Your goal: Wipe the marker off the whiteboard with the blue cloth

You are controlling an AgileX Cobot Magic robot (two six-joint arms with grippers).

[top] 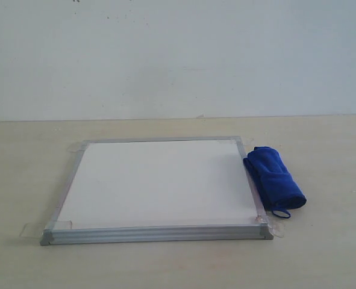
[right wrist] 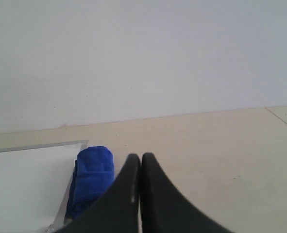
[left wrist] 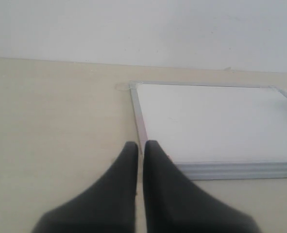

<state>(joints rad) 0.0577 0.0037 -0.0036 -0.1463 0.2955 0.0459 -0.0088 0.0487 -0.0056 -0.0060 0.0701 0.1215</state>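
The cloth lay rolled on the worktop, touching the board's right frame. A low grab there could have snagged the frame, or caught only the small loop so the roll unwound and dragged. No marker lines showed on the board, so a wipe might have missed faint traces. The left jaws and right jaws were clenched tip to tip, empty and touching nothing. The cloth lay ahead of the right jaws.

Bare tabletop left of, before and behind the whiteboard — blue cloth snug against its right edge
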